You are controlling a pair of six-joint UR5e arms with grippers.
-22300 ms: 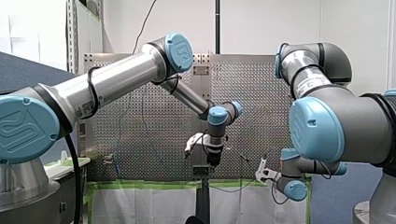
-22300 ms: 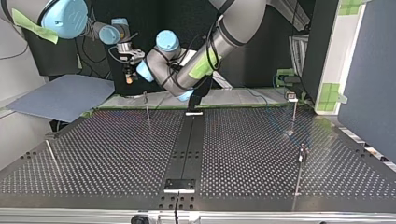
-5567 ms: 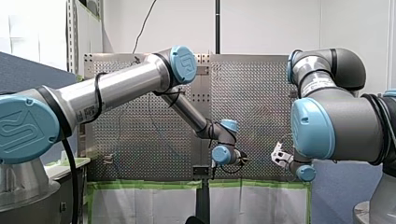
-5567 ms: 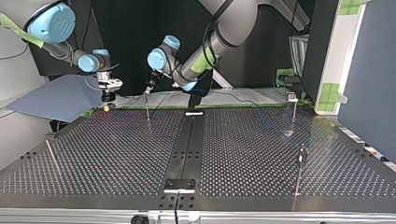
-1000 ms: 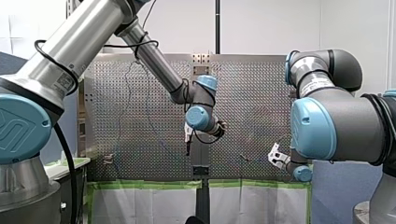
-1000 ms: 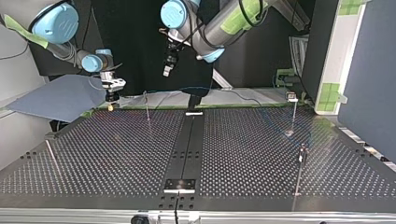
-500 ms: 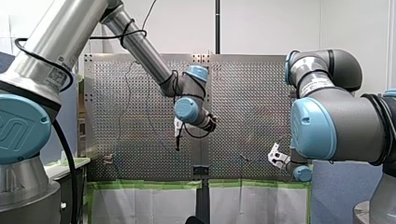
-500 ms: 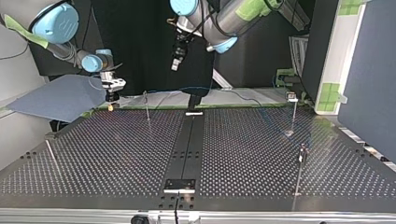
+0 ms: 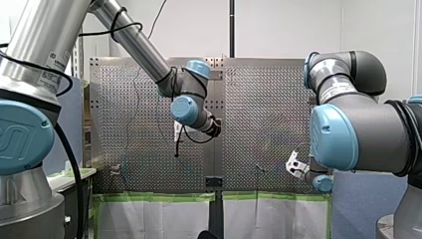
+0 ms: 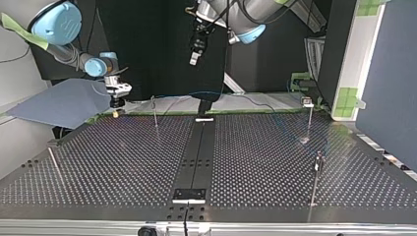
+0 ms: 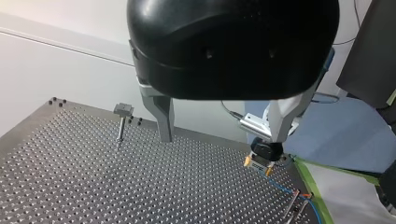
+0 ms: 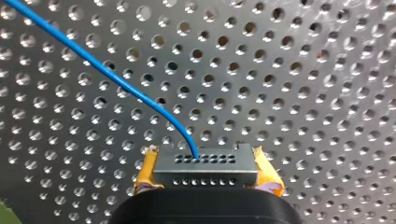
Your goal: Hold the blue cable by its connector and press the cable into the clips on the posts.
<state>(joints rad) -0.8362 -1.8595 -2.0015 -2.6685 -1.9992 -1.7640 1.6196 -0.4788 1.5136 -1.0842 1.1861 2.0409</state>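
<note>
In the right wrist view my right gripper (image 12: 205, 179) is shut with its yellow pads (image 12: 145, 175) on the grey connector (image 12: 205, 169). The blue cable (image 12: 116, 79) leaves the connector over the perforated table. In the top view the right gripper (image 10: 116, 112) hangs low at the table's far left edge, and the cable (image 10: 196, 93) runs faintly past a thin post (image 10: 155, 112). My left gripper (image 10: 195, 55) is high above the table, open and holding nothing. Its own view shows the gap between the fingers (image 11: 164, 122) empty, and the right gripper (image 11: 258, 161) and cable (image 11: 280, 186) lie beyond.
More posts stand at the top view's right (image 10: 309, 118) (image 10: 318, 164), and a thin rod (image 10: 54, 164) at its left. A clip-topped post (image 11: 122, 119) stands ahead of the left gripper. A dark rail (image 10: 196, 152) runs down the table's middle. A blue-grey panel (image 10: 64, 103) lies beside the right gripper.
My left arm has risen and swung toward the top view's right, away from the post near the right gripper. The right arm has moved up and sideways with the connector.
</note>
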